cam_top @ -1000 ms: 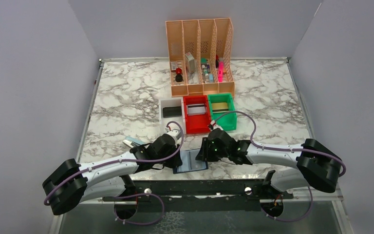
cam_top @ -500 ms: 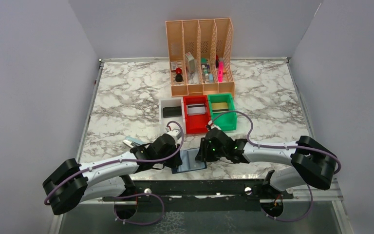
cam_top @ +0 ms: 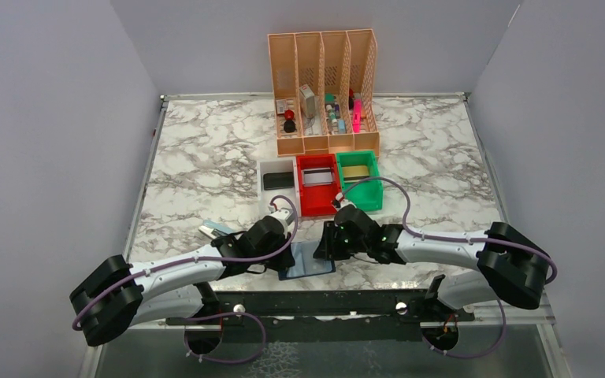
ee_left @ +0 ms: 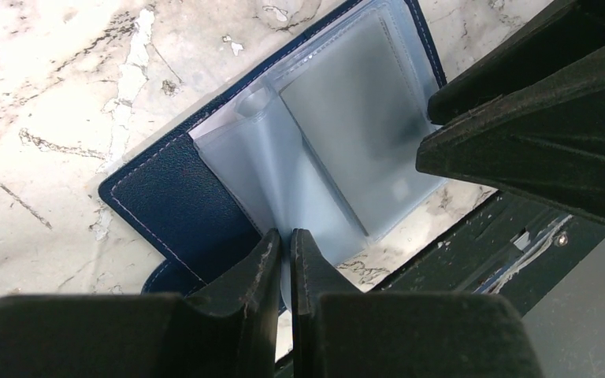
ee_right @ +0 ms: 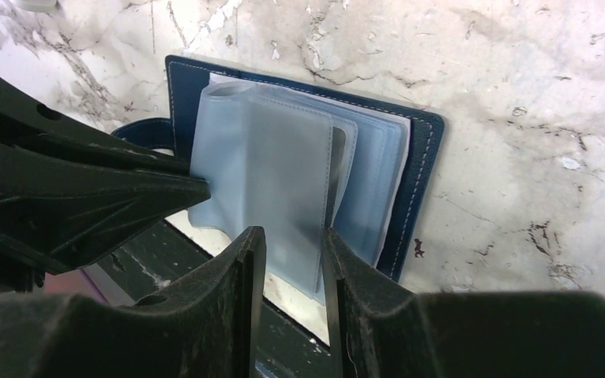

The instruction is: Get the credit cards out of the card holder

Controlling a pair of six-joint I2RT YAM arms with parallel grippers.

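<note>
I'm looking down on the marble table (cam_top: 205, 157), with the orange file rack (cam_top: 323, 79) at the back. In front of it stand the white bin (cam_top: 276, 164), red bin (cam_top: 315, 205) and green bin (cam_top: 365, 198). They hold a black card (cam_top: 277, 180), a silver-grey card (cam_top: 316, 177) and a gold card (cam_top: 354, 172), so I judge the task well along. Both arms reach in to the near edge, where the card holder (cam_top: 307, 264) lies open and flat between them, its navy cover down and all of it just short of the table's lip. My left gripper (ee_left: 284, 236) is pinched nearly closed on the bottom edge of a see-through pocket leaf (ee_left: 276, 177), which it lifts off the stack. My right gripper (ee_right: 293, 236) has its jaws parted, straddling the edge of the next leaf without clamping it. I read this step as fanning the pockets to find whatever remains. A dark sliver shows behind one sleeve in the right wrist view, but I cannot tell whether it is a card. Next I'd hold the leaf steady on the left and bring the right fingers to a pocket mouth. The film is slippery and may buckle, so I'd go gently.
</note>
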